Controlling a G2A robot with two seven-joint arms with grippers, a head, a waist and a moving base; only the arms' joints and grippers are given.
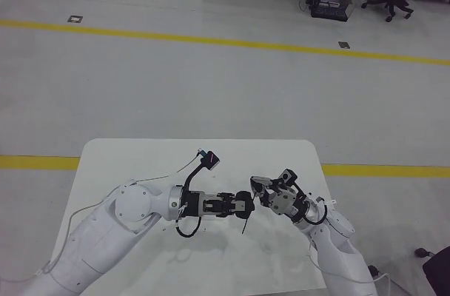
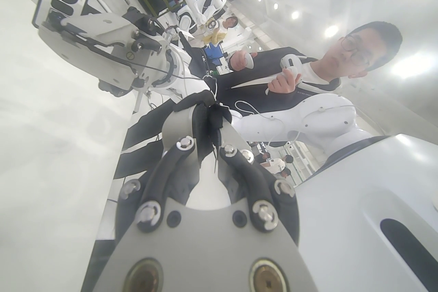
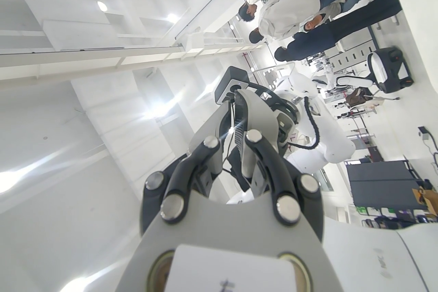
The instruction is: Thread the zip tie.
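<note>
Above the middle of the white table (image 1: 136, 170), my two grippers meet tip to tip. My left gripper (image 1: 247, 202) (image 2: 205, 105) is shut on a thin black zip tie (image 2: 215, 160); the tie's loose tail (image 1: 246, 223) hangs down toward the table. My right gripper (image 1: 256, 185) (image 3: 236, 99) sits just beyond it with its fingers pressed together, and a thin dark strip of the zip tie (image 3: 234, 117) runs between them. The left wrist view shows the right gripper's wrist (image 2: 102, 43) close by. The zip tie's head is hidden between the fingers.
The table's far edge (image 1: 203, 140) and right edge (image 1: 320, 166) border open floor with yellow lines (image 1: 210, 38). Both grippers are held above the table's near-centre area.
</note>
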